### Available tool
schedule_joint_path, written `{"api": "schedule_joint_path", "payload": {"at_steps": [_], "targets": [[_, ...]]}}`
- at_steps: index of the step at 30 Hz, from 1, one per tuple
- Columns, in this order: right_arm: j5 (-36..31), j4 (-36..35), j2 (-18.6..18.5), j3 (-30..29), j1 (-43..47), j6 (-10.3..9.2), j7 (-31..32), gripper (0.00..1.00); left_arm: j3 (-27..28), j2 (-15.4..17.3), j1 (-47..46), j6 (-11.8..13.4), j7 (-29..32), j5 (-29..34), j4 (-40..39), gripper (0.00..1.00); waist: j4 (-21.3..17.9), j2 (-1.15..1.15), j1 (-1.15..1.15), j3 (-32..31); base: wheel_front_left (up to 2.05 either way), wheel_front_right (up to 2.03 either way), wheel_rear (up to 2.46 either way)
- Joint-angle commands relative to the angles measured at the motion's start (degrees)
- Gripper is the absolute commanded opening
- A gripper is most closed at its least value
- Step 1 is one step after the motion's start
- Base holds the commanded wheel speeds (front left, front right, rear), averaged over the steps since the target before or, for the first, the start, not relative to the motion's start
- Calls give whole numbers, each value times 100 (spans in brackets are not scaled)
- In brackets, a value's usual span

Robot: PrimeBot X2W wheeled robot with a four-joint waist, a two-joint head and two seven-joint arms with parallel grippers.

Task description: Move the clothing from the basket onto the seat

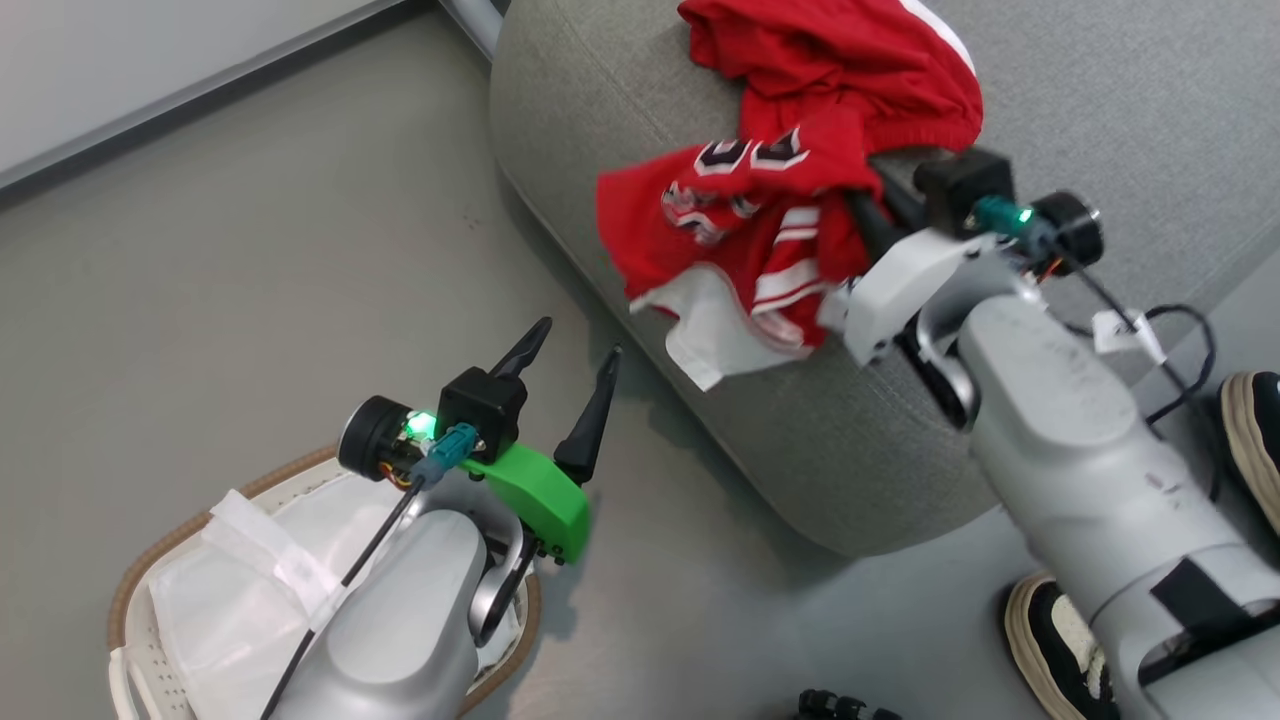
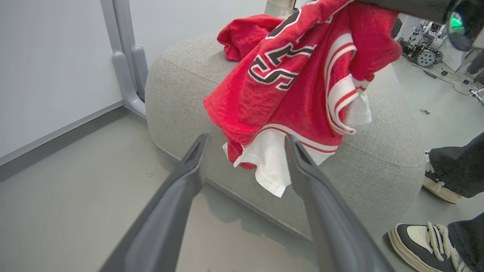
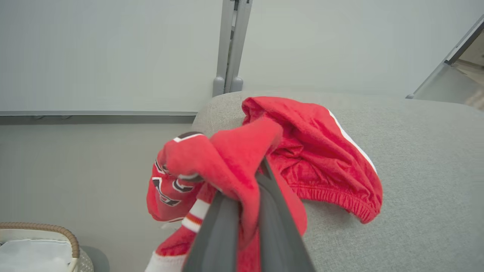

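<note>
One large grey seat [image 1: 1100, 100] takes up the head view from twelve round to four o'clock, and two pieces of red clothing are on it. A bunched red garment [image 1: 850, 60] with a white stripe lies on the cushion at twelve o'clock. Touching it on its seven o'clock side, a red jersey [image 1: 740, 230] with black-and-white numerals hangs over the seat's front edge, its white panel dangling clear of the floor [image 1: 250, 250]. At seven o'clock in the head view the oval basket [image 1: 150, 670] stands on the floor, well apart from the seat, with a white sheet [image 1: 230, 600] in it. The right gripper [image 3: 261, 170], reaching in from four o'clock, has its fingers pressed together on a fold of the jersey at the garment's three o'clock side. The left gripper [image 1: 578, 338] hovers above the floor between basket and seat, fingers spread and holding nothing. A person's shoes [image 1: 1060, 640] stand on the floor at five o'clock, beside the seat.
</note>
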Motion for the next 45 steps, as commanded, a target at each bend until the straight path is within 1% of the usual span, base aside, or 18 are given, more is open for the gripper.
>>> {"api": "schedule_joint_path", "payload": {"at_steps": [1, 6, 11, 17, 23, 27, 31, 36, 39, 45], "targets": [[-76, 57, -49, -70, -174, -8, -27, 0, 42, 59, -57, -18, -18, 45, 20, 100, 5, 0, 0, 88, 0, 0, 0], [-302, 317, -264, -300, -753, -8, -27, 0, 93, 172, -63, -20, -18, 91, 39, 100, 17, 0, 0, 260, 0, 0, 0], [-557, 592, -519, -394, -1324, -8, -26, 0, 117, 288, -59, 8, -18, 177, 71, 100, 8, 0, 0, 499, 0, 0, 0], [-765, 1045, -822, -767, -1923, -8, -26, 0, 148, 437, -164, 63, -18, 260, 20, 100, 38, 0, 0, 831, 0, 0, 0], [-1104, 1508, -1228, -1191, -2308, -8, -26, 0, 20, 544, -331, 34, 16, 348, 27, 100, 272, 0, 0, 1207, 0, 0, 0], [-1263, 1818, -1476, -1597, -2475, -8, -26, 0, -67, 564, -488, 25, 66, 388, -9, 100, 456, 0, 0, 1471, 0, 0, 0], [-1402, 2077, -1639, -1951, -2556, -8, 8, 0, -124, 577, -641, 23, 75, 395, -32, 100, 619, 0, 0, 1707, 0, 0, 0], [-1464, 2235, -1675, -2398, -2606, -8, 72, 0, -146, 610, -791, 27, 117, 414, -59, 100, 762, 0, 0, 1980, 0, 0, 0], [-1489, 2296, -1594, -2642, -2571, -8, 114, 0, -164, 622, -855, 56, 129, 419, -76, 100, 834, 0, 0, 2126, 0, 0, 0], [-1458, 2366, -1444, -2921, -2494, -8, 333, 0, -187, 643, -913, 80, 127, 381, -106, 100, 912, 0, 0, 2269, 0, 0, 0]]}}
